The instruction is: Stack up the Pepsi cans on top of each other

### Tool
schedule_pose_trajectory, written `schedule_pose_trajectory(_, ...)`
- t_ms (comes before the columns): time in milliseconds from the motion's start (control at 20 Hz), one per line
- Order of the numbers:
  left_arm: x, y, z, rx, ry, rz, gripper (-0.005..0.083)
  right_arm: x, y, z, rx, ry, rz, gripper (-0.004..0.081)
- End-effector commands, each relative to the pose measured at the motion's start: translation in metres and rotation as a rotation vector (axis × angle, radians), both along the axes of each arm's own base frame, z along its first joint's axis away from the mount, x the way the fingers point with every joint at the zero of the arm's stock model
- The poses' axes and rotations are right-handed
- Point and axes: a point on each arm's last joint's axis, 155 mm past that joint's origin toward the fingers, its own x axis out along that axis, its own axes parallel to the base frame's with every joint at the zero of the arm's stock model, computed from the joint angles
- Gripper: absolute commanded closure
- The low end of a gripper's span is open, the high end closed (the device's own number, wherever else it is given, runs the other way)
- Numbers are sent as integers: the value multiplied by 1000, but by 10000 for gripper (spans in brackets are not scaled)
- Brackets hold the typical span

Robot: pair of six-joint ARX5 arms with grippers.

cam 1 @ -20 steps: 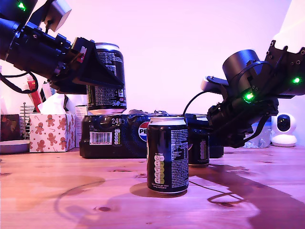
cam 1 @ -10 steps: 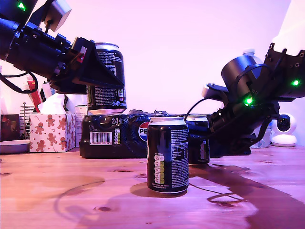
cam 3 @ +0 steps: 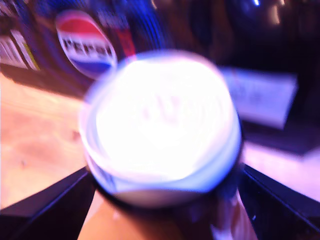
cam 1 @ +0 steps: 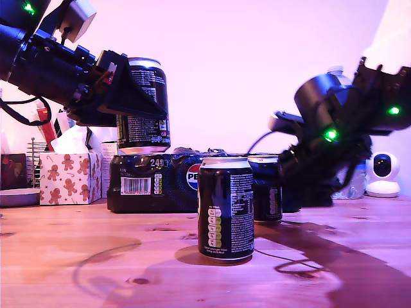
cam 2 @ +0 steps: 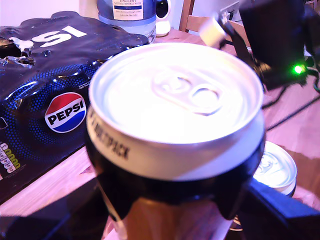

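My first gripper (cam 1: 138, 106) is at the exterior view's upper left, shut on a black Pepsi can (cam 1: 146, 77) held upright in the air above the wrapped pack. In the first wrist view that can (cam 2: 175, 95) fills the frame between my first gripper (cam 2: 170, 200). A second Pepsi can (cam 1: 225, 208) stands alone on the wooden table (cam 1: 96, 256), near the middle. Behind it to the exterior view's right stands a third can (cam 1: 266, 189). My second gripper (cam 1: 289, 173) is around it. The blurred second wrist view shows that can's top (cam 3: 160, 125) filling my second gripper (cam 3: 165, 200).
A black shrink-wrapped Pepsi 24-pack (cam 1: 154, 183) lies behind the cans. A gingerbread-print tissue box (cam 1: 69, 178) stands at the exterior view's left, and a small white camera (cam 1: 383, 173) at its right. A thin cable (cam 1: 289, 260) loops on the table. A water bottle (cam 2: 132, 12) stands past the pack.
The second arm has lifted a little and shifted toward the exterior view's left, uncovering the top of the third can. The first arm and its held can have not moved.
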Motion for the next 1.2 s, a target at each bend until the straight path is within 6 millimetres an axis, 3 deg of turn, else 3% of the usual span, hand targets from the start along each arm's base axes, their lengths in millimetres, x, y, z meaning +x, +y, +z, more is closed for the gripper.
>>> schedule_pose_trajectory(0,-1,-2,20,-28,-58,-9,364,-1,3,-6,-26,-6,18,-20)
schedule_pose_trajectory(350,0,-2,20,-27,-60,-7,364,1,2,-13,-61,-20,35,-8)
schedule_pose_trajectory(900,-1,-2,20,-29,-59,-12,364,1,3,-14,-59,-26,37,296)
schedule_pose_trajectory(1150,-13,-13,25,-46,-59,-68,364,1,3,-15,-60,-23,37,312)
